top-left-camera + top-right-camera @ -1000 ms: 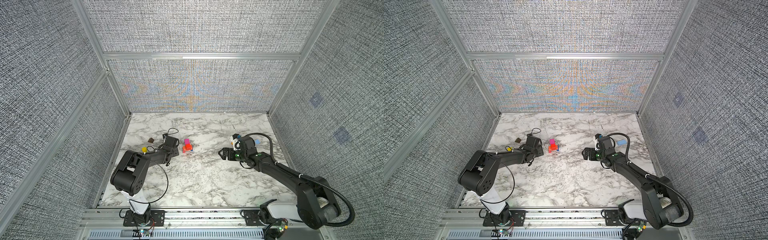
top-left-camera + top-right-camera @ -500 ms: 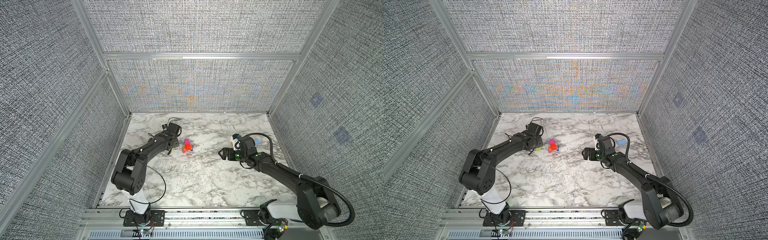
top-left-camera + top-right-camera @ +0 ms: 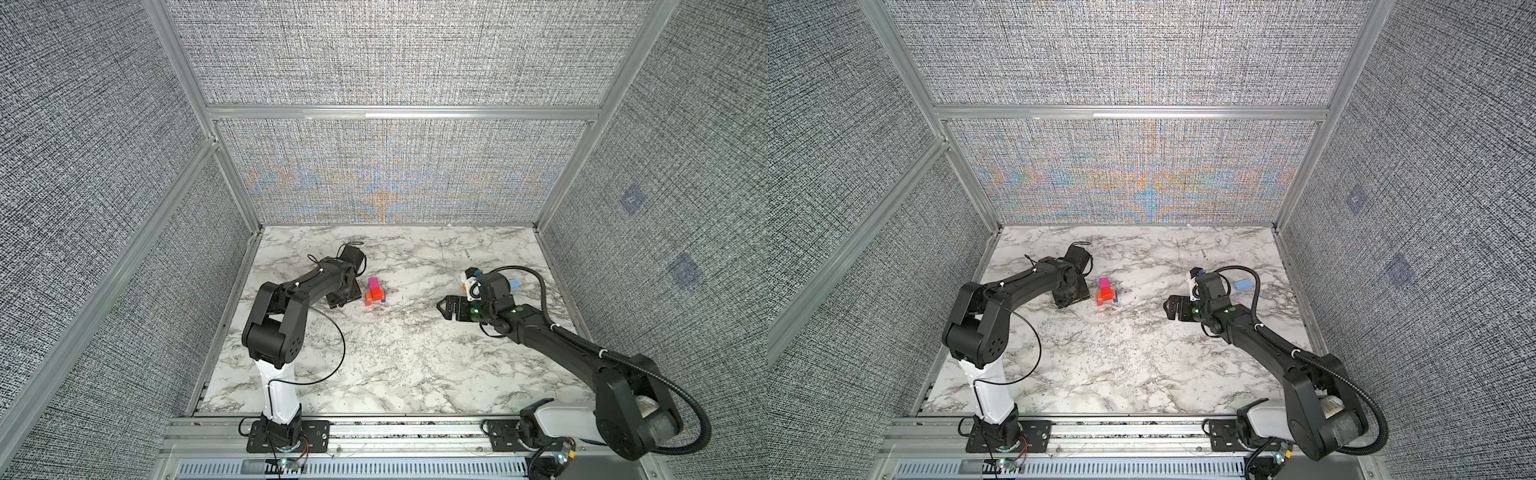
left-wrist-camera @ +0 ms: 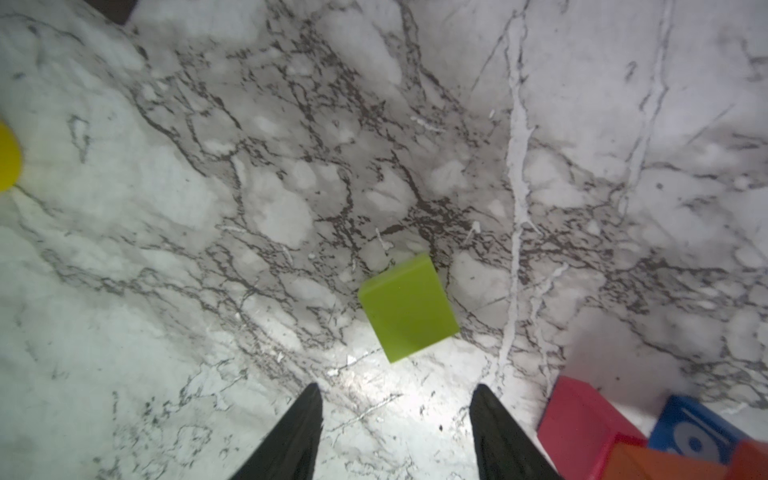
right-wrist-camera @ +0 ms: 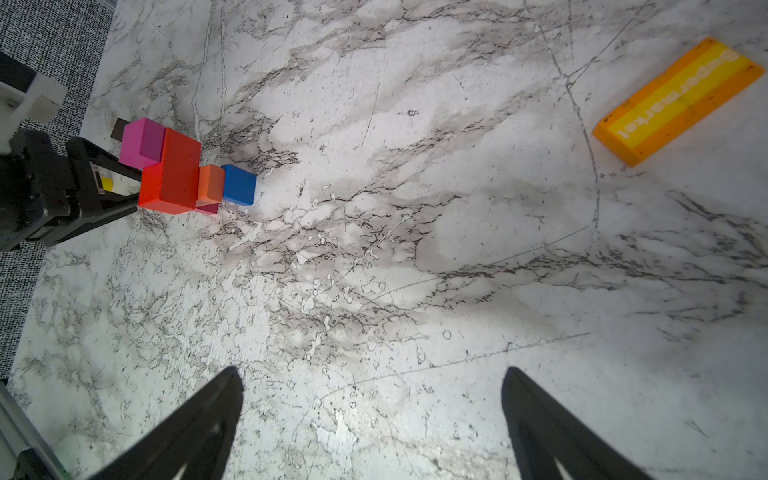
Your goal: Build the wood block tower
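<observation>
Tower (image 3: 375, 291) sits left of middle on the glossy marble-veined table (image 3: 395, 365). It is a squat cluster of matte painted wood cubes, magenta on top, red and orange under it, with a blue numbered cube (image 4: 694, 432) touching its base. Left gripper (image 4: 397, 388) is just beside the tower, black tapered fingers apart, nothing between them. Right gripper (image 5: 372, 374) is well apart from the tower, jaws spread wide, empty.

Left wrist view only: flat lime block (image 4: 409, 307) lying near the tower, just ahead of the fingertips, untouched, plus the white numeral on the blue cube. Yellow block (image 4: 7, 156), rounded, is farther from the tower and cut by the frame edge.

Right wrist view only: long orange brick (image 5: 677, 106) with a yellow lettered stripe, well apart from the tower.

Top views only: light blue block (image 3: 514, 284) beyond the right arm's wrist, well apart from the tower.
</observation>
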Available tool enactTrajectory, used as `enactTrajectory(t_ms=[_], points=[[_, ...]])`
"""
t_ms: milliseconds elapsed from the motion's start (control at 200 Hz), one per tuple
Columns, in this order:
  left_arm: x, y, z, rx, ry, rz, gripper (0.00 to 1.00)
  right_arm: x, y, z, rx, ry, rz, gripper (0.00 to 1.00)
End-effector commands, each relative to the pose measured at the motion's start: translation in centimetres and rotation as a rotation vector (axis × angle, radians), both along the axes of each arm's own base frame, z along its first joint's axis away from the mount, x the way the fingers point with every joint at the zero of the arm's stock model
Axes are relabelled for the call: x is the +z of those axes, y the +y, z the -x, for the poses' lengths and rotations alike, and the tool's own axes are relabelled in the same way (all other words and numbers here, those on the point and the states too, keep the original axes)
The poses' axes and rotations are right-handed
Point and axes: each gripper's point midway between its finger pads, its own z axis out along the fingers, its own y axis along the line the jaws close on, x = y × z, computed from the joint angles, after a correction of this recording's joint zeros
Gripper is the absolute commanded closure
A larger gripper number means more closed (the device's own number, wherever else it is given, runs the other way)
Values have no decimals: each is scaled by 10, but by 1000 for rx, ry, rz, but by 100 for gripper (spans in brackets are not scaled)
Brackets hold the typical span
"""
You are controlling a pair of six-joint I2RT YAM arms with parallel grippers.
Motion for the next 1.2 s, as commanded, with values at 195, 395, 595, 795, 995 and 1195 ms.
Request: enactTrajectory(t_ms=[195, 395, 595, 795, 995, 1195], points=[[-12, 6, -10, 74, 17, 58, 40, 3, 2, -2, 4, -9, -3, 1], [-13, 10, -19, 97, 2, 77, 40, 3, 2, -2, 3, -8, -2, 1], [-12, 8, -29, 95, -2, 76, 40, 2, 2, -2, 5, -6, -1, 1], [-15, 9, -30, 79, 16, 56, 41, 3, 2, -2, 5, -7, -1, 1], [-20, 17, -25, 67, 36, 42, 44, 3, 3, -2, 7, -8, -4, 1], [-25, 23, -26, 74, 47, 35, 46, 2, 4, -2, 11, -5, -3, 1]])
